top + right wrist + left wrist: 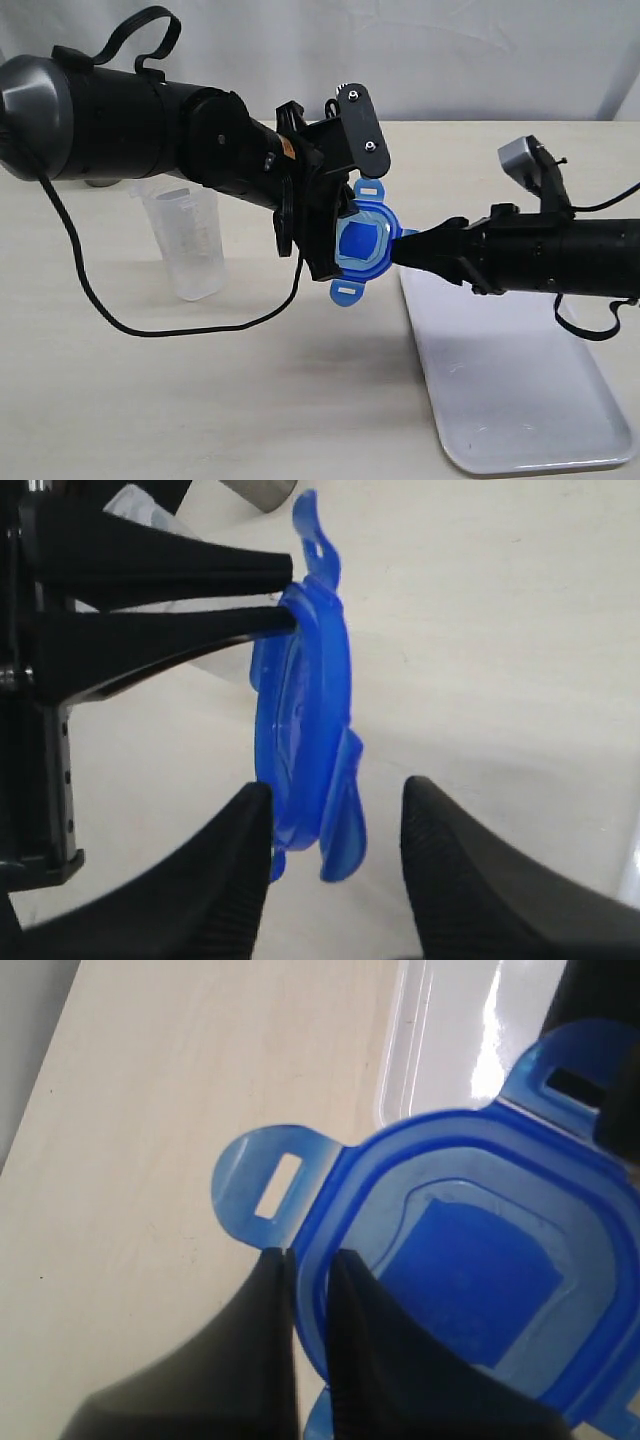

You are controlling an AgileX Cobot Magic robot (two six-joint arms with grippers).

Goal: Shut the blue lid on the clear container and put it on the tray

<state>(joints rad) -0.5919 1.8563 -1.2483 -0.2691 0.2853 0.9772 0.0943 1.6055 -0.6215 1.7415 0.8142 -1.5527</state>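
The blue lid (360, 245) hangs on edge in the air above the table's middle. My left gripper (310, 1260) is shut on its rim, which sits squeezed between the two black fingers. From the other side my right gripper (335, 800) straddles the lid's (315, 710) opposite edge. It is open: one finger lies close against the lid and the other stands well apart. In the exterior view the right gripper (405, 247) meets the lid just above the far left corner of the white tray (510, 380). The clear container (190, 240) stands upright on the table, under the left arm.
The left arm's black cable (110, 310) loops over the table in front of the clear container. A grey metal cup (260, 488) shows just at the edge of the right wrist view. The tray's corner (450, 1020) lies below the lid.
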